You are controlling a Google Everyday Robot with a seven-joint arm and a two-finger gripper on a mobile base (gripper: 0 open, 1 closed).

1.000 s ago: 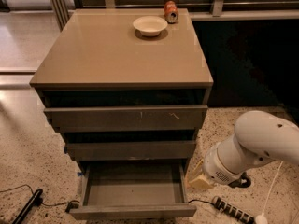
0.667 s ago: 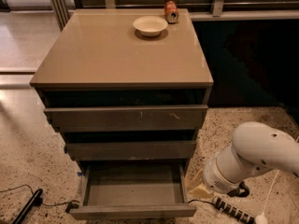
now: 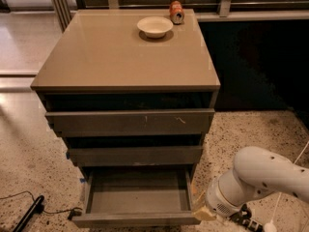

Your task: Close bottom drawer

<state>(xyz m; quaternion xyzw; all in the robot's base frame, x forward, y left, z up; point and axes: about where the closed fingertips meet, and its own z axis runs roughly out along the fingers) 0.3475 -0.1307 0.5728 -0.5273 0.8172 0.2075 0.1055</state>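
The bottom drawer of the tan-topped cabinet is pulled out toward me, showing its shallow, empty grey box. The middle drawer front and the scratched top drawer front above it stand slightly out. My gripper is low at the bottom right, at the end of the white arm. It sits right beside the open drawer's front right corner, close to the floor. I cannot tell whether it touches the drawer.
A white bowl and a red can stand at the back of the cabinet top. A black cable and rod lie on the speckled floor at left. A black object and a white cord lie by the arm.
The arm has dropped lower and moved slightly left, bringing the gripper down next to the open drawer's front right corner. The drawer has not visibly moved.
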